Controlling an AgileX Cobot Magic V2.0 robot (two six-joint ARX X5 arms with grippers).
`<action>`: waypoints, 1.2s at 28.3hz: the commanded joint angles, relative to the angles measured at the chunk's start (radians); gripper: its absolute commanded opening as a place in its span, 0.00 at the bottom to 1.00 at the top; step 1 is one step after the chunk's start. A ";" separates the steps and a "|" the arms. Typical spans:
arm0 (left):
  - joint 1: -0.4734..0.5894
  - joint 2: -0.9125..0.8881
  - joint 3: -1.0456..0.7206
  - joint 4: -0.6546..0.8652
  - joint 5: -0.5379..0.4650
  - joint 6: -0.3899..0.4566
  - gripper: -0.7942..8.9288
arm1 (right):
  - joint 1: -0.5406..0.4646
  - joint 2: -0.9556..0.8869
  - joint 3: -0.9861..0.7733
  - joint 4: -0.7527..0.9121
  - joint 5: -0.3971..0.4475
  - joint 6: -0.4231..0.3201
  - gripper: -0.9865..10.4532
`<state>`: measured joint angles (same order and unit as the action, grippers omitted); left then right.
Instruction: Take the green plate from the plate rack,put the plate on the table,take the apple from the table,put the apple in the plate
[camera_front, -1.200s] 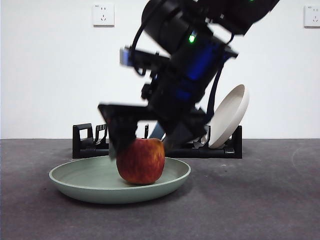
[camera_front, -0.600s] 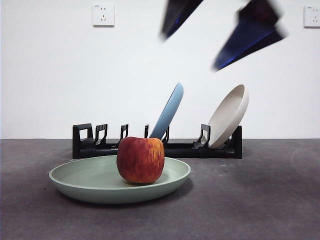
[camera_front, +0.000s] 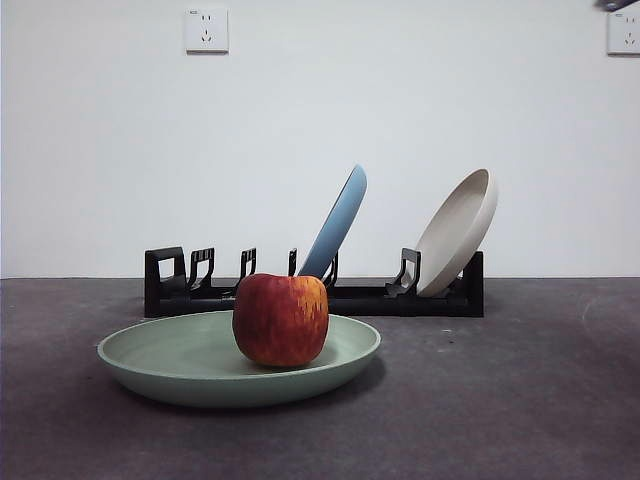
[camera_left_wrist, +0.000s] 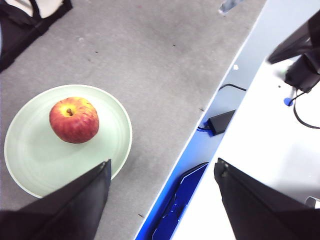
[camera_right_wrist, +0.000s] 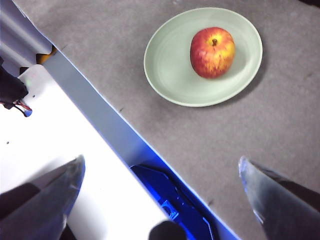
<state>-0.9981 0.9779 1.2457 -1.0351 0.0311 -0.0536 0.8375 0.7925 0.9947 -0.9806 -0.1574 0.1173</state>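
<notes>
Red with yellow-orange streaks, the apple (camera_front: 281, 319) sits upright in the green plate (camera_front: 160, 360), a little toward 3 o'clock of the plate's centre in the front view. The plate lies flat on the dark grey table (camera_front: 520, 400). Behind it, toward 12 o'clock, stands the black plate rack (camera_front: 200, 290), holding a tilted light blue plate (camera_front: 338, 222) and a tilted beige plate (camera_front: 458, 232). The left gripper (camera_left_wrist: 160, 175) hangs high above the table's edge with its jaws spread wide, empty. The right gripper (camera_right_wrist: 160, 172) is likewise high over the table edge, jaws wide apart and empty, well clear of plate and apple.
</notes>
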 joint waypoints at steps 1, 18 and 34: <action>-0.003 0.000 0.002 -0.004 0.004 -0.004 0.42 | 0.003 0.001 0.000 -0.025 -0.002 0.024 0.59; -0.003 0.000 0.002 -0.018 -0.004 -0.026 0.08 | 0.002 0.003 0.000 -0.046 0.003 0.024 0.09; 0.006 -0.003 0.002 0.002 -0.065 0.000 0.08 | 0.002 0.003 0.000 -0.046 0.003 0.024 0.09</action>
<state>-0.9970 0.9779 1.2457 -1.0470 -0.0181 -0.0692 0.8375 0.7971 0.9947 -1.0294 -0.1566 0.1352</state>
